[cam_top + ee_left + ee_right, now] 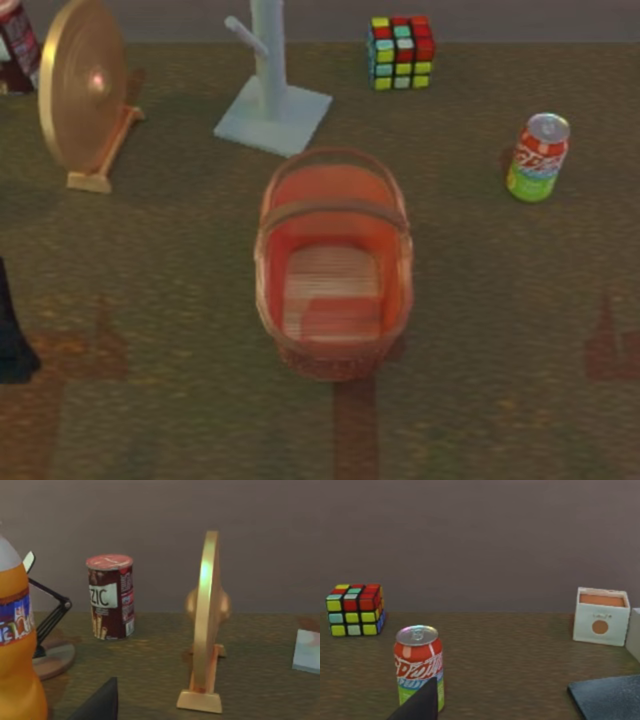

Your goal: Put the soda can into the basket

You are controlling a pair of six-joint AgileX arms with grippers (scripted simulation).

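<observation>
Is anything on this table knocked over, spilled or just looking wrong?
Nothing stands out. The soda can stands upright on the table's right side, apart from the basket, which sits level in the middle with nothing inside. The puzzle cube, golden disc and snack tube all stand squarely too.

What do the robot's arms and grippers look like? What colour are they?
Very little of them shows. The left arm is just a black, angular shape at the top view's left edge. Each wrist view shows only a dark, near-black pointed tip of its own gripper at the bottom edge. No cables or markings are visible, and the right arm is outside the top view.
</observation>
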